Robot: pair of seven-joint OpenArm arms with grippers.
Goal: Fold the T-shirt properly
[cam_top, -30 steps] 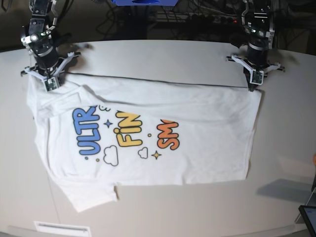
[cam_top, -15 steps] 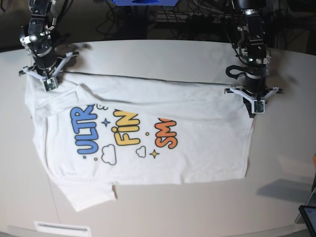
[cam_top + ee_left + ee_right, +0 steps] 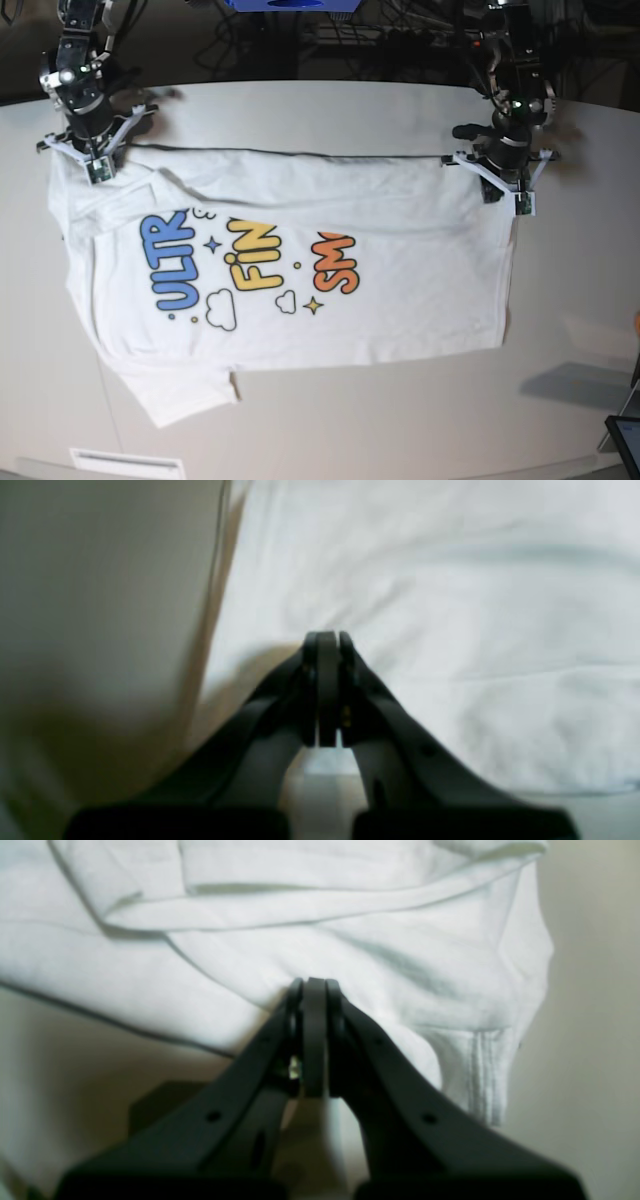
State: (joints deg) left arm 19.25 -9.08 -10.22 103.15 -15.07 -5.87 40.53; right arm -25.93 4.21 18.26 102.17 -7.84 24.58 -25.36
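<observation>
Looking down from the base view, the whole T-shirt (image 3: 290, 270) lies spread on the pale table (image 3: 330, 110), with blue "ULTR", yellow "FIN" and orange "SM" letters, little clouds and stars. The far edge is folded over, so the ends of the words are hidden. One sleeve sticks out at the near left. The wrist views show none of the print, only white cloth up close.

The left wrist view shows the left gripper (image 3: 325, 637) with its two dark fingers squeezed tight together, a bit of white cloth between them, near the shirt's side edge. The picture is blurry. The right wrist view shows the right gripper (image 3: 312, 985) pinched tight on a bunched, wrinkled part with a stitched hem just beside it.

From above, each gripper holds one far corner, and the cloth stretches in a line between them
</observation>
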